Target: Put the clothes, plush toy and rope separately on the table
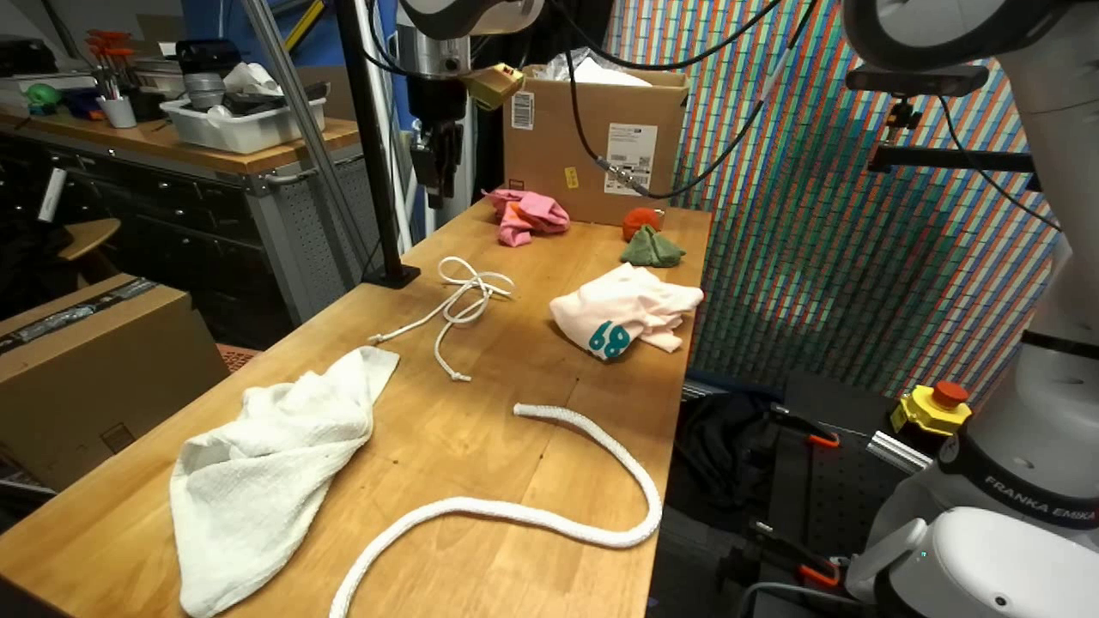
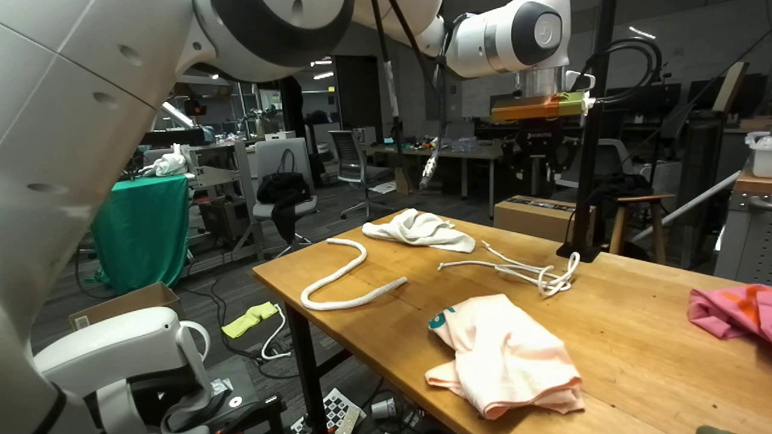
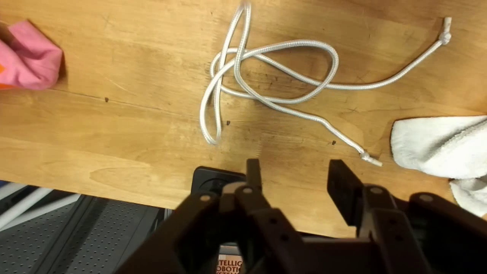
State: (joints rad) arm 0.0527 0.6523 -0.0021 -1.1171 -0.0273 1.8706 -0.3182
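My gripper [image 3: 295, 163] is open, with nothing between its fingers, high above the wooden table [image 1: 455, 438] in both exterior views. In the wrist view, a looped thin white rope [image 3: 350, 87] lies beyond the fingertips, apart from them. A thicker white rope [image 1: 532, 515] curves over the near end. Of the clothes, a cream-white cloth [image 1: 266, 472] lies by one edge, a pale cloth [image 2: 500, 355] with teal marking by the opposite edge, and a bunched pink garment [image 1: 528, 215] farther back. Whether the red-orange round thing [image 1: 640, 221] or the green piece [image 1: 651, 249] is the plush toy, I cannot tell.
A black post stands on its base [image 1: 391, 275] at the table edge, close to the gripper. A cardboard box [image 1: 592, 137] occupies the far end. Cables [image 1: 670, 193] hang from the arm. On the floor lies a yellow-green cloth [image 2: 250, 319].
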